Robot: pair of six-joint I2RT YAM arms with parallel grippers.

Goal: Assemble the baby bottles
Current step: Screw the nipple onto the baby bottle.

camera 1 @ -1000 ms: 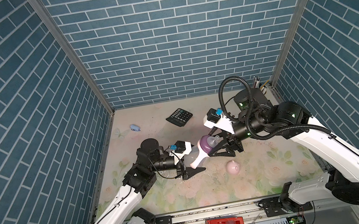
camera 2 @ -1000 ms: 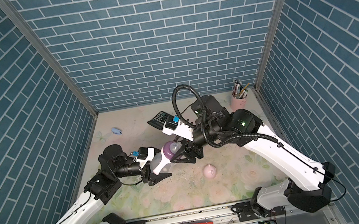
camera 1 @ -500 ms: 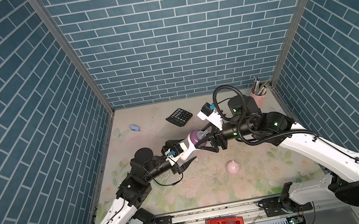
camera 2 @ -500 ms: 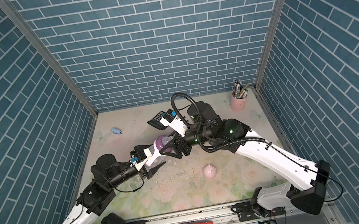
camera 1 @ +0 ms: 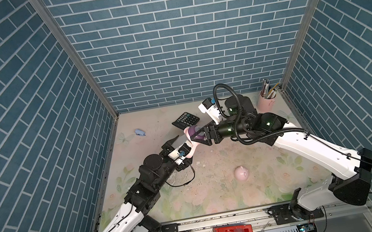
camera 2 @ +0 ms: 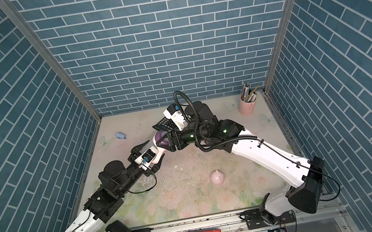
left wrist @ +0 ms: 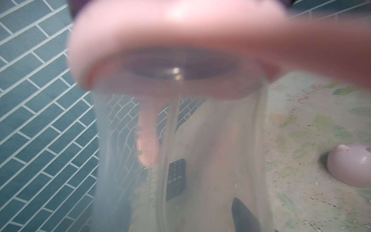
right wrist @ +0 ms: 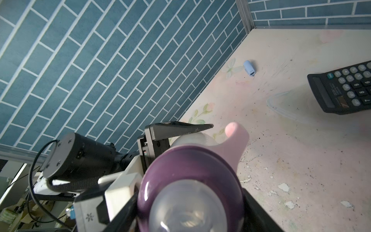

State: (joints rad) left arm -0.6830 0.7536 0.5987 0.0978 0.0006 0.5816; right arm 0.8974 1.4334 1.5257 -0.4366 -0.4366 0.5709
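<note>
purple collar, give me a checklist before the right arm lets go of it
1. left tool clamped on bottle body: ok
2. right tool gripping purple collar: ok
3. handle ring sits below the collar: ok
4. straw runs inside the body: ok
5. collar screwed fully home: cannot tell
6. dome cap lies free, apart from both arms: ok

A robot lab test cell. Printed blue-brick panels point(camera 1: 191, 31) in metal frames box a floral worktop point(camera 1: 218, 193). Two white arms point(camera 1: 312, 146) stand on a rail point(camera 1: 223, 220).
</note>
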